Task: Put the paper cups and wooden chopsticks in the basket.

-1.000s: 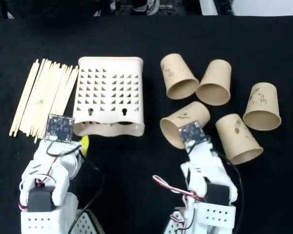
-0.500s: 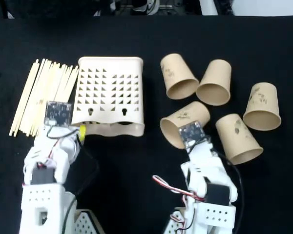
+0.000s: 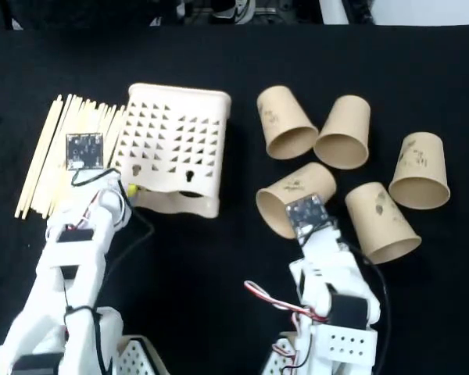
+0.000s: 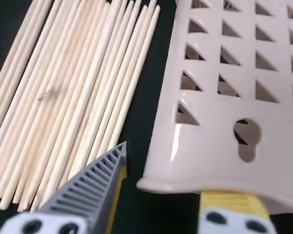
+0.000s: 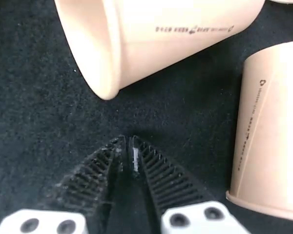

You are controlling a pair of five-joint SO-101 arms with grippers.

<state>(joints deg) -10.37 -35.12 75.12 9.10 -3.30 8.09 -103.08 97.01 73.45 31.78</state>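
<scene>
The perforated basket (image 3: 176, 144) lies on its side on the black table (image 3: 211, 297), skewed, with its open mouth toward the arms. The wooden chopsticks (image 3: 51, 156) lie in a loose sheaf just beside it, and five paper cups rest on their sides on its other side, the nearest cup (image 3: 295, 195) with its mouth toward the right arm.

The left gripper (image 4: 173, 171) stands wide: its yellow jaw sits under the basket's rim and its grey jaw is outside, between the rim's corner and the chopsticks. It grips nothing yet. The right gripper (image 5: 129, 146) is pressed together on nothing, low over the table, near the nearest cup's rim.

By the look of it, the task is at its start: the cups and the chopsticks are all on the table. The step in hand seems to be taking the basket by its rim, probably to set it upright. That calls for closing on the rim wall and tipping the mouth upward without sweeping the chopsticks aside. The right gripper must spread before it can take a cup.
</scene>
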